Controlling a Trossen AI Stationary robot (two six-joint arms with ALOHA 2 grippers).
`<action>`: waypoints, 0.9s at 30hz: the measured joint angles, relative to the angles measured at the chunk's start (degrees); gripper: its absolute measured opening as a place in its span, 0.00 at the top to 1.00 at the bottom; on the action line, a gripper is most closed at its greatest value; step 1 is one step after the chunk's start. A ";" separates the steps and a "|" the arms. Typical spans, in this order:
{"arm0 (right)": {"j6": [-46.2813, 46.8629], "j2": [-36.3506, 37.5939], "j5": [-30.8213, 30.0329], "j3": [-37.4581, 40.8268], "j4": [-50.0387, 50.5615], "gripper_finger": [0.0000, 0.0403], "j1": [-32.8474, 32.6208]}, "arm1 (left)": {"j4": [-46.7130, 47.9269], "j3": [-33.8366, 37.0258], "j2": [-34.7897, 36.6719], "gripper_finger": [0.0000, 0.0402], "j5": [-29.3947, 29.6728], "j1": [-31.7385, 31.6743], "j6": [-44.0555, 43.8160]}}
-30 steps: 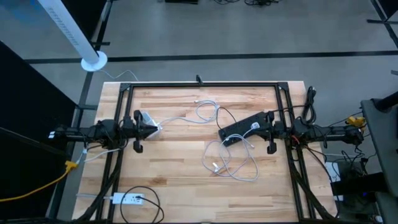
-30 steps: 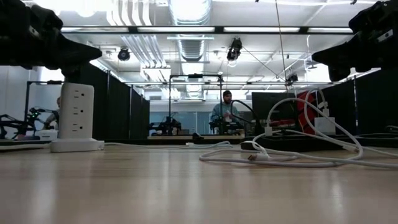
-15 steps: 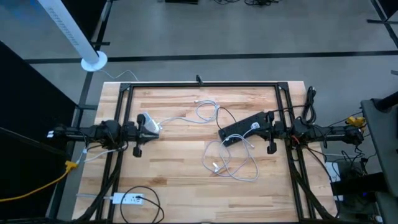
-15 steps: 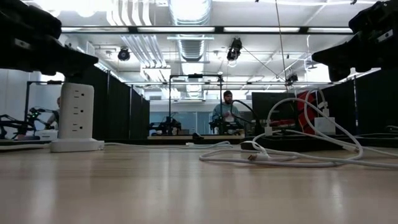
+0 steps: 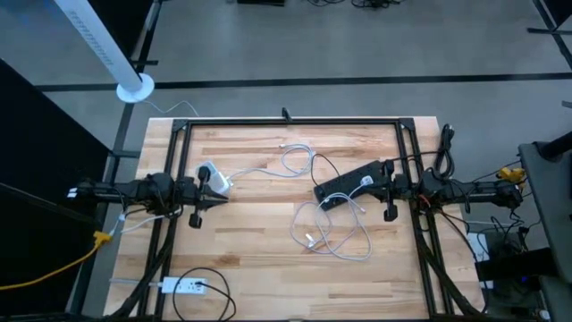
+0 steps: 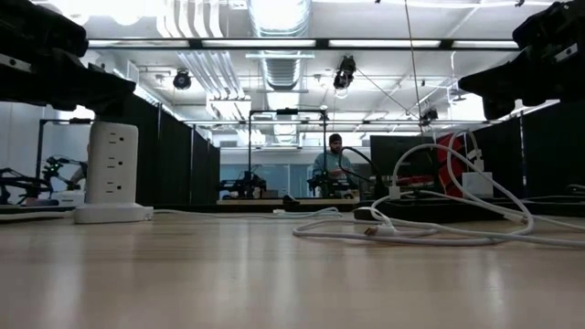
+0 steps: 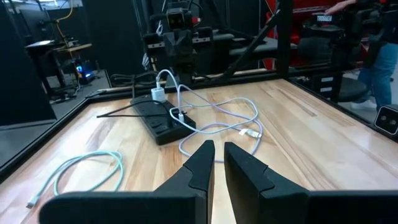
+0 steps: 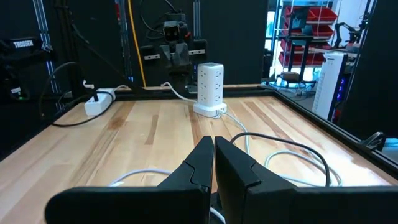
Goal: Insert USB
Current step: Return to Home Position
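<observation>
Two tools, both with fingers together and holding nothing, sit at opposite edges of the table (image 5: pixel 259 268). The left tool (image 7: pixel 217 150) has moved sideways: a second ago its tip covered the white outlet tower (image 5: pixel 209 175), which now stands partly covered beside its fingers, a white cable (image 5: pixel 259 169) trailing away. The right tool (image 8: pixel 213 146) has not moved; the black power strip (image 5: pixel 347 184) lies just ahead of it, charger (image 5: pixel 365 182) plugged in. The plugging looks finished, with both tools already drawn back.
</observation>
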State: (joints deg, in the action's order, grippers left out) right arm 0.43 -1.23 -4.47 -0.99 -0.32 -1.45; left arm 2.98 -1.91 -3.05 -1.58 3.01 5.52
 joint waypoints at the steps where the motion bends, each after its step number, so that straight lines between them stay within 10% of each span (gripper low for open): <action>1: 0.00 0.00 -0.02 0.00 0.00 1.00 0.00 | 0.01 0.00 -0.03 0.94 0.01 0.00 0.00; 27: 0.00 1.25 -0.04 0.39 -1.07 1.00 0.00 | -3.76 1.42 3.03 0.94 0.17 0.00 -0.02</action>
State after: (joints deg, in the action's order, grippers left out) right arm 0.43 0.01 -4.51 -0.60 -1.39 -1.45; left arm -0.78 -0.49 -0.01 -1.41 3.01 5.50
